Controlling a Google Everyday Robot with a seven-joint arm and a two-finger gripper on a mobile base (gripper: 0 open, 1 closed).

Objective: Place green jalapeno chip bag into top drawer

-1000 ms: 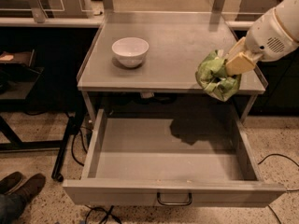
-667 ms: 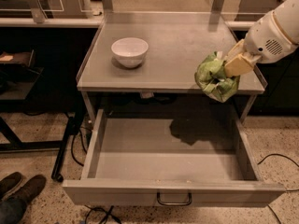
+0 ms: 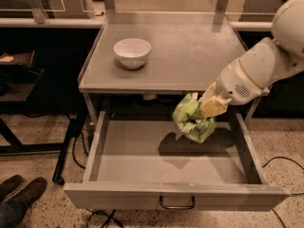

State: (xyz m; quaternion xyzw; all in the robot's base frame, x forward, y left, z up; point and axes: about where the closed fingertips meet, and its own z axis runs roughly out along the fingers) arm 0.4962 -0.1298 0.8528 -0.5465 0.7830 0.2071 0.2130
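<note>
Laboratory-type test station, not a home. You can tell by the bare grey metal table with its top drawer pulled open, standing on a speckled hard floor. Loose black cables trail over that floor, and more metal-framed benches line the back. A bystander's shoes show at lower left. A white bowl sits on the tabletop. The gripper, clamped on the green jalapeno chip bag, hangs above the drawer's right rear.
</note>
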